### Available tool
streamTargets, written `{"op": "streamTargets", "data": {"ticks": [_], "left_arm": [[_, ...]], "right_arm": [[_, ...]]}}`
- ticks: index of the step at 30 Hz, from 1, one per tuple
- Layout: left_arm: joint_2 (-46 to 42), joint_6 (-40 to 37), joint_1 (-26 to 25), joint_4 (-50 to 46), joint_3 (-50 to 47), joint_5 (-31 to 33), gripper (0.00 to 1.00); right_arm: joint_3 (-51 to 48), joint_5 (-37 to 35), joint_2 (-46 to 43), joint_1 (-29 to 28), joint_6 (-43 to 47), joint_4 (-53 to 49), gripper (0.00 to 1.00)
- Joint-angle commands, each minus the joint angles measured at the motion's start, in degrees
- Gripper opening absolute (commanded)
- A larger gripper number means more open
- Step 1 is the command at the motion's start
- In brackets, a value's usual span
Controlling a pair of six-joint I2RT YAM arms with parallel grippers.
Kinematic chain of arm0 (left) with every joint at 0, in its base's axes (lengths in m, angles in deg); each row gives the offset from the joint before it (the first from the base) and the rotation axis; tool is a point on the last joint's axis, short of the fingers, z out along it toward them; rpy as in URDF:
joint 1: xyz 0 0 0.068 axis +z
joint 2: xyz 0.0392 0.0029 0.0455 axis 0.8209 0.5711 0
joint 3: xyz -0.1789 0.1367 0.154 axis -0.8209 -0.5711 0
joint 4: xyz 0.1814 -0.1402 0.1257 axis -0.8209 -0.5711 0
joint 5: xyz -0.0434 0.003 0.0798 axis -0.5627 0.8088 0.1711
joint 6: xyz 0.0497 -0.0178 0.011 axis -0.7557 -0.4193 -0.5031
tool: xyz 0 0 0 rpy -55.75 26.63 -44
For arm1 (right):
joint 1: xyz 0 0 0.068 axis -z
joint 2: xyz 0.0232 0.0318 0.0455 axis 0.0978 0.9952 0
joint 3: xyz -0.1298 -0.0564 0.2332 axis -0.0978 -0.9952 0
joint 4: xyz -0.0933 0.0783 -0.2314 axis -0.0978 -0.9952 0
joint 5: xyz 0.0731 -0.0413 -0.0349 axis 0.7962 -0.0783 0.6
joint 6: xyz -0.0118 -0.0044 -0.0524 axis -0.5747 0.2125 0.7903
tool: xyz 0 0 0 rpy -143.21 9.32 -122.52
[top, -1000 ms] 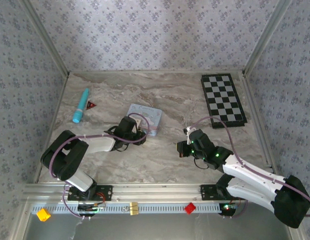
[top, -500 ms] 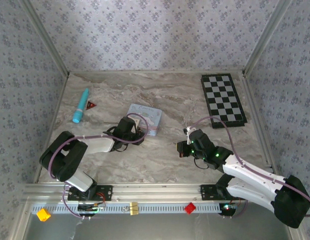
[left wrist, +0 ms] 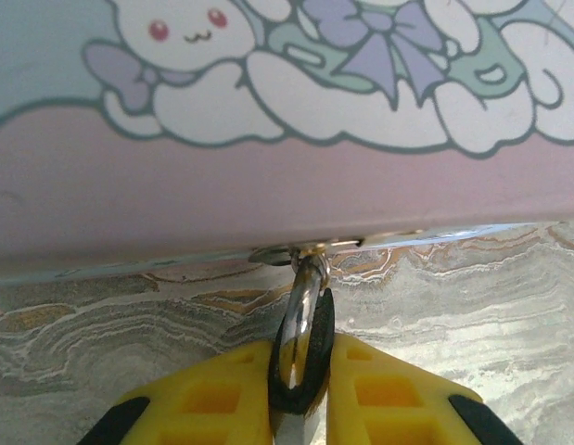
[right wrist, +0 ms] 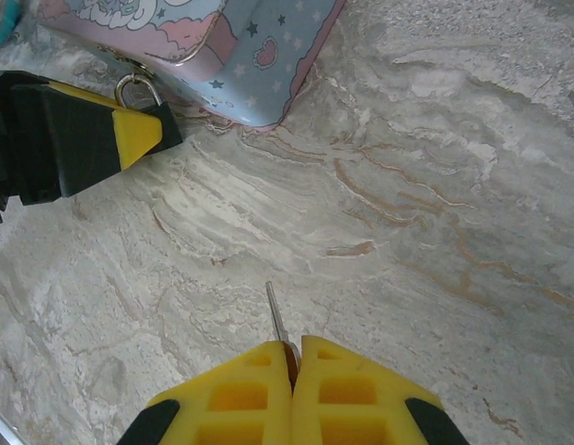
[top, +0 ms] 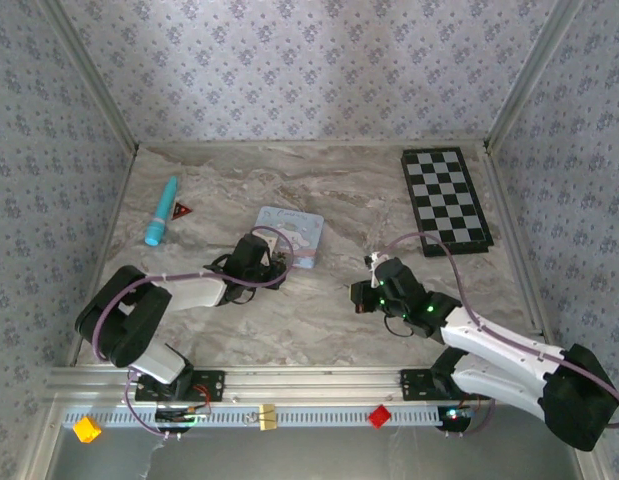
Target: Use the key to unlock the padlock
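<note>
The padlock (left wrist: 320,334), small and black with a silver shackle, hangs from the hasp of a pale blue cartoon tin (left wrist: 287,111). My left gripper (left wrist: 300,360) is closing on the padlock's body, one yellow finger on each side. From above, the left gripper (top: 272,262) sits at the tin's (top: 292,232) near-left edge. My right gripper (right wrist: 294,350) is shut on the key (right wrist: 276,315), whose thin metal blade points toward the tin. In the right wrist view the shackle (right wrist: 138,90) shows beside the left gripper's yellow finger (right wrist: 129,130). The right gripper (top: 361,297) stays right of the tin, apart from it.
A folded black-and-white chessboard (top: 446,198) lies at the far right. A teal cylinder (top: 161,210) and a small red triangular piece (top: 181,210) lie at the far left. Marble tabletop (top: 319,330) stretches between the two grippers.
The left gripper's fingers are closing onto the padlock at the tin's edge. The right gripper with the key has edged slightly left toward the tin.
</note>
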Motion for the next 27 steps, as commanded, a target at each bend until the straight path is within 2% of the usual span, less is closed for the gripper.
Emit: {"op": "streamTargets", "data": {"ticks": [1,6,15,17,24,27], "left_arm": [[-2.6,2.7,0.0,1.0,0.0,0.8,0.17],[-4.1,7.7,-0.5,-1.9,1.4,1.0,0.13],[-4.7,18.8,-0.6,-3.5,1.8,-2.0,0.07],[-4.2,21.9,-0.6,-3.9,2.3,-3.1,0.04],[-3.0,32.0,-2.0,-3.5,3.2,-5.0,0.04],[-2.4,36.0,-2.6,-0.4,2.6,-6.3,0.02]], "right_arm": [[-0.5,0.8,0.6,-0.8,-2.8,2.8,0.0],[-2.3,1.0,2.8,-1.8,-8.5,8.6,0.0],[-9.5,-2.0,6.2,-2.5,-24.7,24.1,0.0],[-9.9,-3.0,6.4,-3.0,-26.5,25.3,0.0],[-11.2,-4.8,6.3,-3.9,-31.8,29.1,0.0],[-11.2,-3.9,8.1,-4.0,-33.2,31.6,0.0]]}}
